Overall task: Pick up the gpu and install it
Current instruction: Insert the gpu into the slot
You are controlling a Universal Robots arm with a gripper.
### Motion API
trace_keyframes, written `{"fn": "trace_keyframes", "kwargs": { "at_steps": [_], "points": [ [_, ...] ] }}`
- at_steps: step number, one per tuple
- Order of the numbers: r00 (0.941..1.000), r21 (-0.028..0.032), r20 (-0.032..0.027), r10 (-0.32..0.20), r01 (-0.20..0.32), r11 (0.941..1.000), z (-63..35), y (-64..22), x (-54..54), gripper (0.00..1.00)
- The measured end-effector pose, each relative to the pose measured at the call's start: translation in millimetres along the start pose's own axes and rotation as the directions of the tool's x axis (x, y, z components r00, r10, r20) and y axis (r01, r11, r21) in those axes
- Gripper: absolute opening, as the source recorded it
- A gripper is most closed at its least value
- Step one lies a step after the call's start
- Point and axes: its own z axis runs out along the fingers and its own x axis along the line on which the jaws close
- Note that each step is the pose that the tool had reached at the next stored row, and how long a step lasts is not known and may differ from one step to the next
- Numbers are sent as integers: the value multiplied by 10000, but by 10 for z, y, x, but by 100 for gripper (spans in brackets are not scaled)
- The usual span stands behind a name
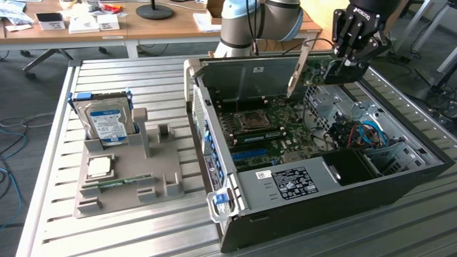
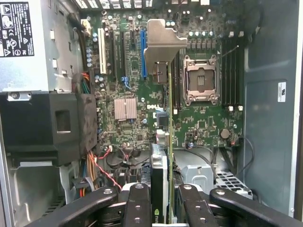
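Above the open black metal computer case (image 1: 343,198), the black two-fingered tool (image 1: 341,72) was clenched on the gpu (image 1: 315,72), a thin dark card with a silvery bracket, hanging edge-down over the green motherboard (image 1: 275,134). It looked light, stiff and fragile, best gripped along its top edge.

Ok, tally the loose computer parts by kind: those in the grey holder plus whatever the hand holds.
hard drive: 1, upright in the grey holder
processor chip: 1, flat in the holder
memory stick: 1, lying in the holder
gpu: 1, gripped by the hand above the open case
Total: 4
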Motion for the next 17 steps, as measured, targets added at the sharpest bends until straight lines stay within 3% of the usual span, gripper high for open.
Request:
{"fn": "trace_keyframes", "kwargs": {
  "at_steps": [17],
  "points": [
    [10000,-1,0,0,0,10000,1,9,0,27]
  ]
}}
